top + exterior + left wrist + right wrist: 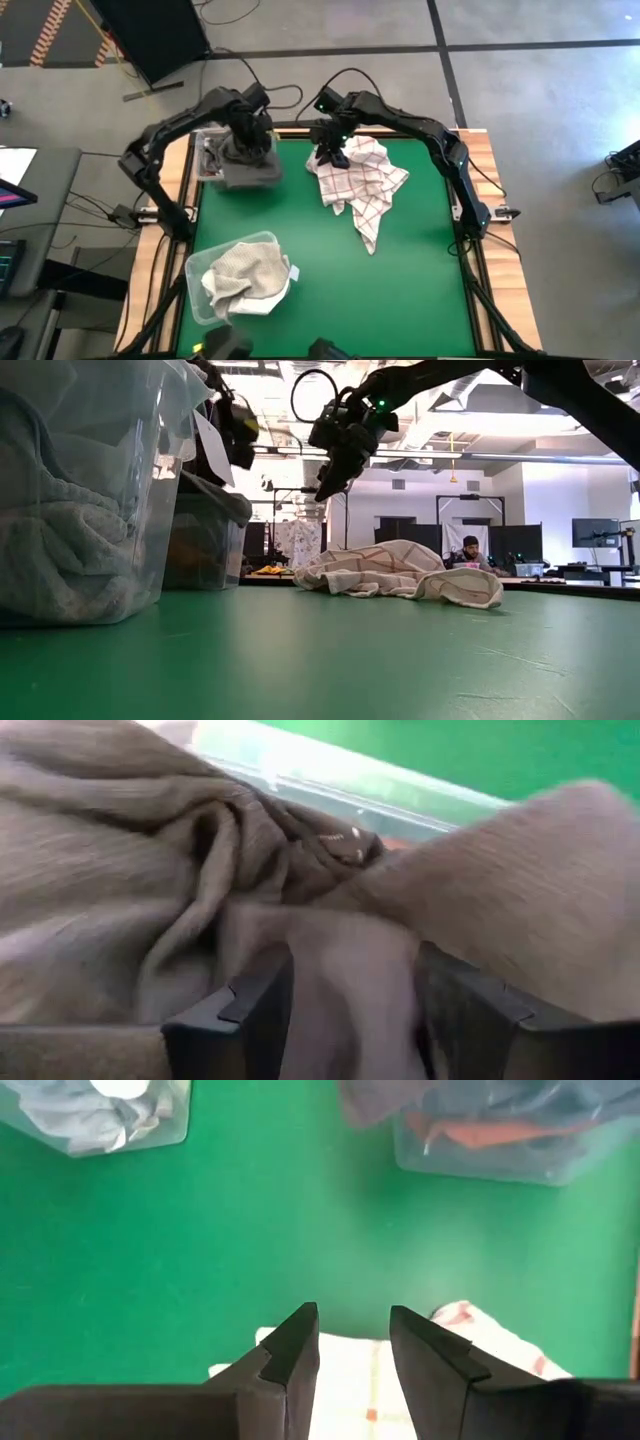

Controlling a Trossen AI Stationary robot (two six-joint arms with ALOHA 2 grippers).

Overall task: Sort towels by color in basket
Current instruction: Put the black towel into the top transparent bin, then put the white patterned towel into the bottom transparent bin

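1. My left gripper, over the far-left bin, has its fingers part open around a dark grey towel.
2. My right gripper hovers with fingers parted and empty above the checked towel on the green table.
3. A pale towel lies in the near bin.

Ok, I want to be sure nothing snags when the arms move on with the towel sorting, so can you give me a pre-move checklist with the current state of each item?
1. Left gripper has cloth between its fingers: ok, a fold of the grey towel sits between them, over the far bin.
2. Right gripper empty: ok, open, nothing between the fingers.
3. Right gripper clear of the checked towel: ok, in the low view it hangs above the cloth.
4. Checked towel fully on the table: ok.
5. Near bin holds only the cream towel: cannot tell what lies beneath.
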